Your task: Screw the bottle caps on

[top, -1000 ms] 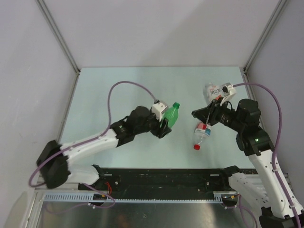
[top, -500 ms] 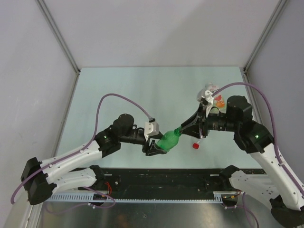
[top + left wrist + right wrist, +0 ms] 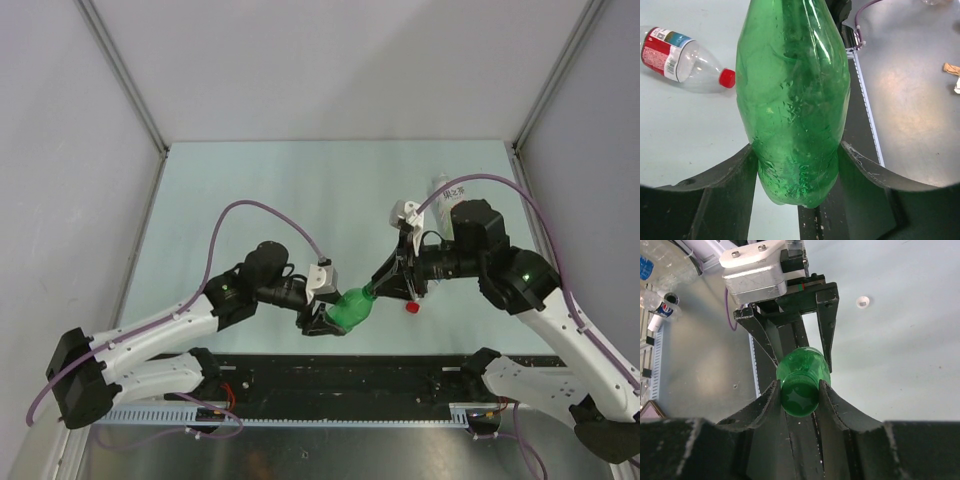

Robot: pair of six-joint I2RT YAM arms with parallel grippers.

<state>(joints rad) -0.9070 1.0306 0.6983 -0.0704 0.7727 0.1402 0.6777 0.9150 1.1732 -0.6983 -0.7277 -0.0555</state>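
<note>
Left gripper (image 3: 799, 167) clamps green bottle (image 3: 792, 95); right gripper (image 3: 381, 283) pinches its green cap (image 3: 799, 396).

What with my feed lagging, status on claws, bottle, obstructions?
Left claw shut on green bottle body. Right claw shut on green cap at its neck. Red-capped bottle lying aside, nothing blocking.

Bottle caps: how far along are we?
Done: slim bottle wears its red cap. In hand: left gripper holds the green bottle, right gripper is shut on its green cap. Left: white cap lies loose; wider bottle probably still needs it.
</note>
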